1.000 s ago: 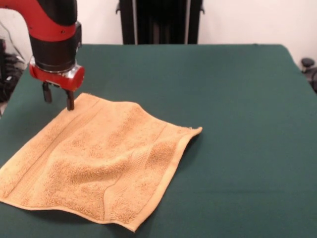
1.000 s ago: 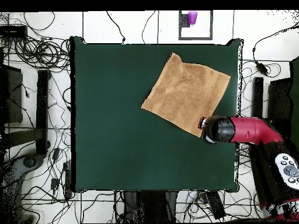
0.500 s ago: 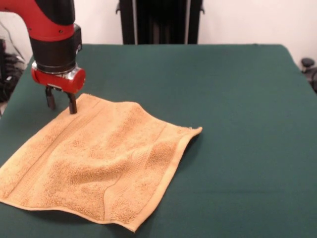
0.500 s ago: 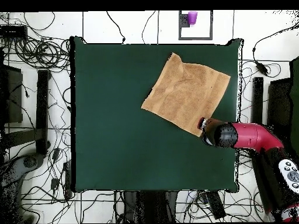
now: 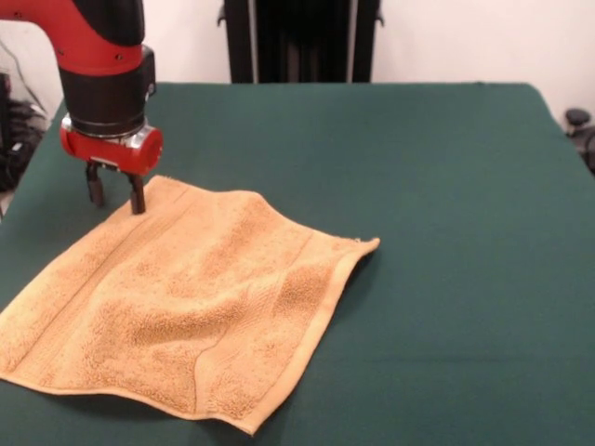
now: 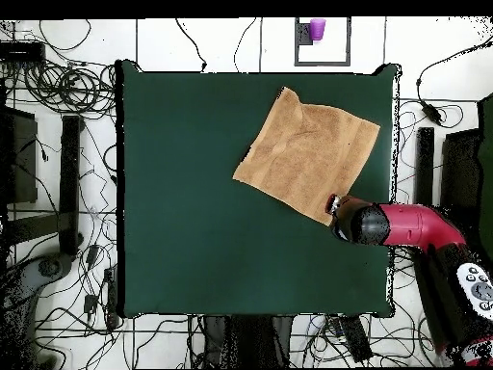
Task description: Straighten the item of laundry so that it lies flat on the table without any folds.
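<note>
Towel [image 6: 308,152] on green table [image 6: 193,222], arm [image 6: 409,224] at its corner (gripper hidden) — purple cup [image 6: 317,29] off-table

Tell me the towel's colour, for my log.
Orange-tan towel, with paler woven bands; the front view shows it best.

Tangled cables [image 6: 67,87] on white floor [image 6: 221,43]

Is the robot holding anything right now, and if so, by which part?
Nothing is held. The gripper stands open at the towel's far corner, one jaw over the corner's edge, the other over the bare table, with no cloth pinched between them.
</note>
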